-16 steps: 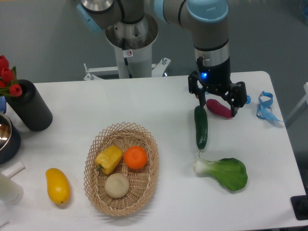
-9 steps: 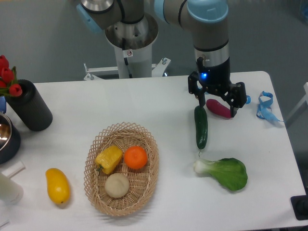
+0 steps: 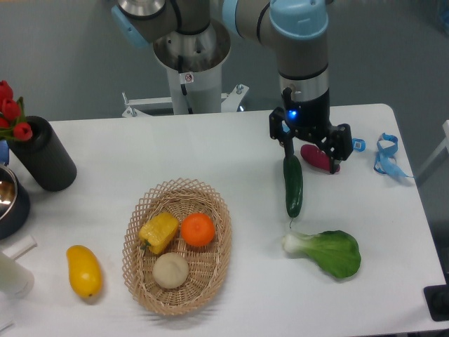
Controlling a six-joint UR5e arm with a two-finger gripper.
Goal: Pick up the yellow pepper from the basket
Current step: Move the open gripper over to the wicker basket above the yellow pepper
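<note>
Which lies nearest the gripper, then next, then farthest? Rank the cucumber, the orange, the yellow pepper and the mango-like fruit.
From the gripper:
1. Cucumber, just below it on the table.
2. Orange, in the basket, right side.
3. Yellow pepper, in the basket, left of the orange.
4. Mango-like fruit, on the table left of the basket.

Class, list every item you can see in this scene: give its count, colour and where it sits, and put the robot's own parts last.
basket: 1, tan wicker, front centre of table
yellow pepper: 1, yellow, in basket, left side
orange: 1, orange, in basket, beside pepper
pale round item: 1, beige, in basket, front
mango-like fruit: 1, yellow, left of basket
cucumber: 1, dark green, right of centre
bok choy: 1, green, front right
purple vegetable: 1, magenta, by gripper
black cylinder: 1, left rear
tulips: red, far left
blue strap: 1, right edge
gripper: 1, black, fingers open above cucumber's far end
</note>
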